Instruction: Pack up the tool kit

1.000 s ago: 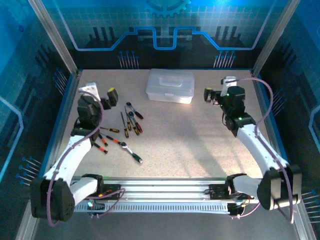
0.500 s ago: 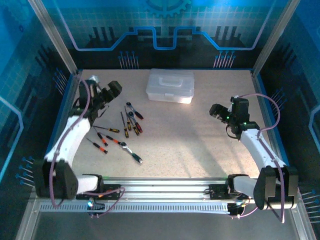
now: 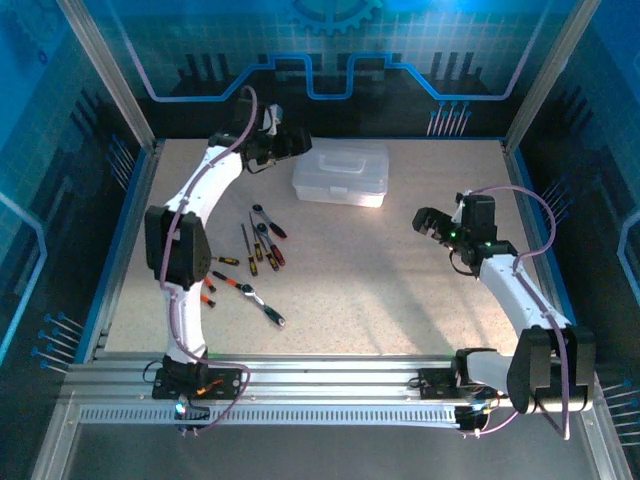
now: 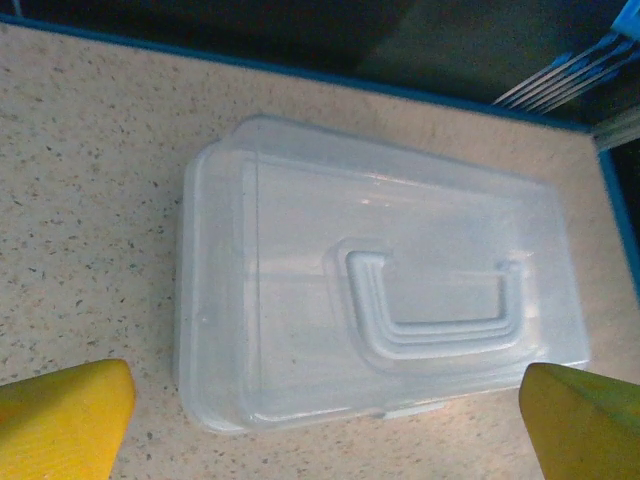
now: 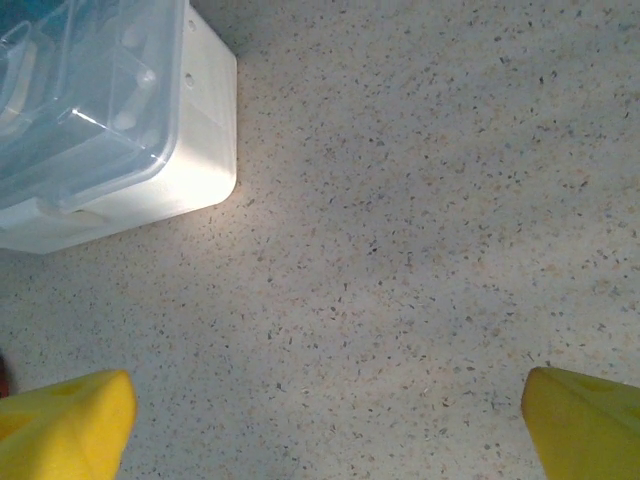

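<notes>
We are hovering the left claw (image 3: 290, 143) and right claw (image 3: 425, 220) by the shut case (image 3: 340, 172), both spread wide and empty.

From the top camera, we are holding the left claw just beside the case's far left corner, probably to get at the lid. The right claw is hanging apart from its other end, and the screwdrivers (image 3: 262, 245) and ratchet wrench (image 3: 262, 302) are lying unpacked well to the near side of the left claw. On the left wrist camera, we are looking down on the handle (image 4: 440, 305) lying between and ahead of our yellow fingers (image 4: 62, 418). On the right wrist camera, the case corner is sitting ahead-left of the gaping fingers (image 5: 70, 420), with bare table (image 5: 400, 250) beneath.
</notes>
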You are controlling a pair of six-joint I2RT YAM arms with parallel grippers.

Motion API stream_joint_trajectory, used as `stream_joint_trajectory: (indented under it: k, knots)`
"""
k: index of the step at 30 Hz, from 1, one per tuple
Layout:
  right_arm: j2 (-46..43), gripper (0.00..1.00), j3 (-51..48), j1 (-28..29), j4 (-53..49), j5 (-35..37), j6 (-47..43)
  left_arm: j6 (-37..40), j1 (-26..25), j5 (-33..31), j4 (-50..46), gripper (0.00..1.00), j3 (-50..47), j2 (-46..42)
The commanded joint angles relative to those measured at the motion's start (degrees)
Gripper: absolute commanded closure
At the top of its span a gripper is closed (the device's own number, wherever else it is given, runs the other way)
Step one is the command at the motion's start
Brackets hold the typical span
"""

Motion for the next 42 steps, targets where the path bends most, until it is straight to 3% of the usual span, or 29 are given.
stream_joint_trajectory:
  k: [1,10,21,37,42]
  knots:
    - [-2.69,0.0,-0.86,0.34,1.23,0.1,-0.54,5.23,0.04,-0.88,-6.46,0.01,3.82,2.44]
    - [-3.77,0.0,-1.94,0.47,0.72,-4.09,-0.73,2.29,-0.54,2.39,-8.92,0.01,9.73,9.36]
    - [-7.91,0.0,-0.7,-2.08,-4.26,-3.39,-3.32,4.34,-6.1,4.4,-11.28,0.04,6.98,8.34]
    - [-11.23,0.0,-1.24,-4.47,-5.79,-2.63,-2.53,-1.89,-12.74,5.3,2.32,0.07,-18.71,-6.58]
    - [-10.5,0.01,-1.89,-5.2,-3.82,-2.36,-1.28,-2.91,-16.47,6.84,3.33,0.08,-21.61,-8.56]
